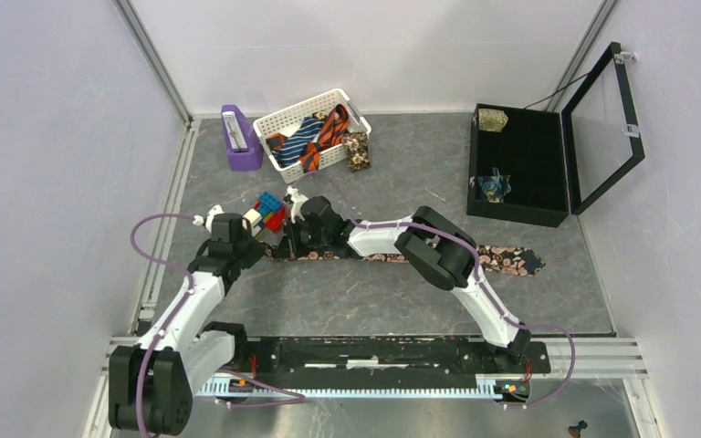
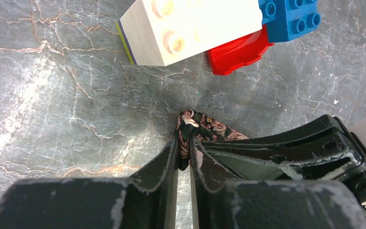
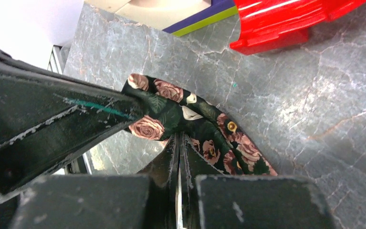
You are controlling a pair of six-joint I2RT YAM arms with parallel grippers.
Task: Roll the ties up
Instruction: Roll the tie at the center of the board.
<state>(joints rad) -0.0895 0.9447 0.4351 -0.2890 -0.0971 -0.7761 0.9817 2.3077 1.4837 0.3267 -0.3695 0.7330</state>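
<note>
A dark tie with pink-cream floral print point(image 1: 502, 259) lies stretched across the table, its wide end at the right. Its narrow left end is pinched by both grippers. My left gripper point(image 1: 257, 243) is shut on the tie's tip point(image 2: 190, 125). My right gripper point(image 1: 294, 239) is shut on the same end point(image 3: 171, 112), just right of the left one. Other ties, navy-white and orange-black striped point(image 1: 315, 137), lie in a white basket point(image 1: 285, 115). A tan floral tie point(image 1: 357, 151) hangs beside it.
Red, blue and white toy blocks point(image 1: 267, 213) sit just beyond the grippers, close in the left wrist view point(image 2: 195, 28). A purple holder point(image 1: 240, 140) stands at the back left. An open black compartment case point(image 1: 517, 164) at the right holds two rolled ties point(image 1: 493, 119).
</note>
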